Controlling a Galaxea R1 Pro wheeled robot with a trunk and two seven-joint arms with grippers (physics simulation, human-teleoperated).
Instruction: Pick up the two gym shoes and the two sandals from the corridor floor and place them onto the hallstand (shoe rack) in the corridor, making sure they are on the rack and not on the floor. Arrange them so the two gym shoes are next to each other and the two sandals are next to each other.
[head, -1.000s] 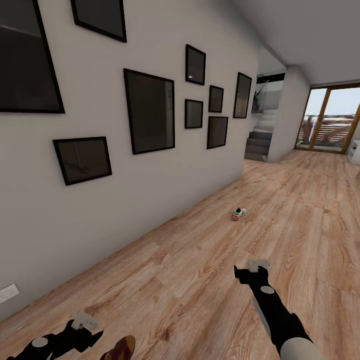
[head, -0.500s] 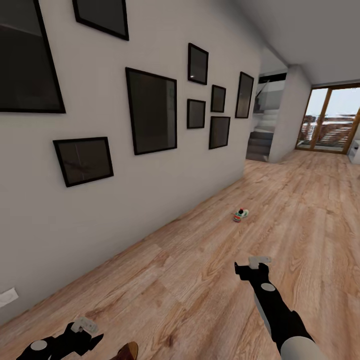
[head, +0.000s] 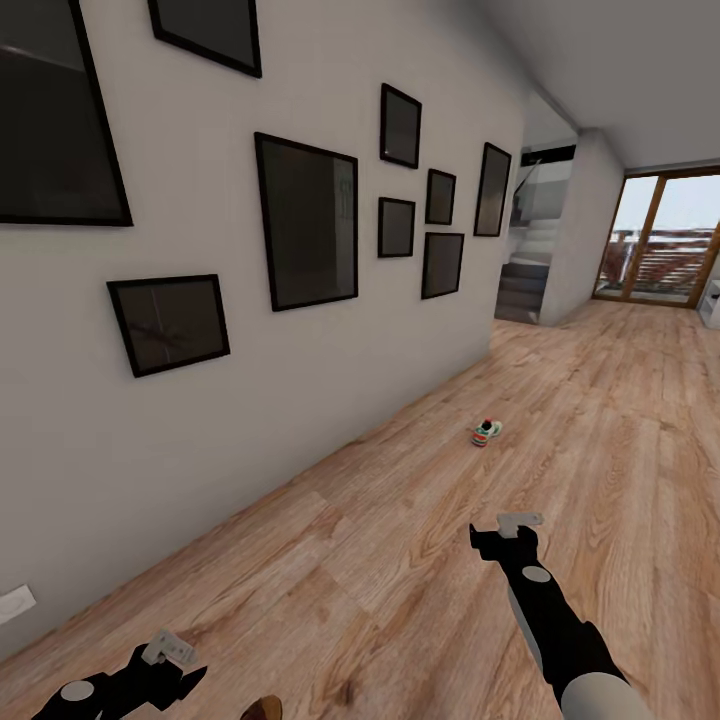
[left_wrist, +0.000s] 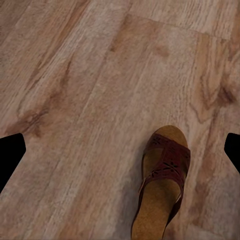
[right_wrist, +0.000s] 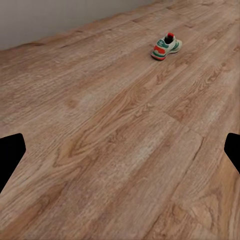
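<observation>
- Head view: I look down a corridor with the corridor floor (head: 420, 560) of light wood planks running ahead. One gym shoe (head: 486, 431) lies on the planks well ahead of me, near the grey wall (head: 250, 400) hung with black picture frames (head: 306, 222). A staircase (head: 520, 285) and a glass door (head: 665, 240) stand at the far end.
- My right end effector (head: 505, 532) reaches out low over the planks, its fingers apart and holding nothing. My left end effector (head: 172, 660) hangs low near the wall; I cannot tell from here how far it is open.
- Left wrist view: my fingertips stand wide apart and empty, above a brown sandal (left_wrist: 162, 187) lying flat on the planks.
- Right wrist view: my fingertips stand wide apart and empty; the gym shoe (right_wrist: 166, 48) sits far off on the floor.
</observation>
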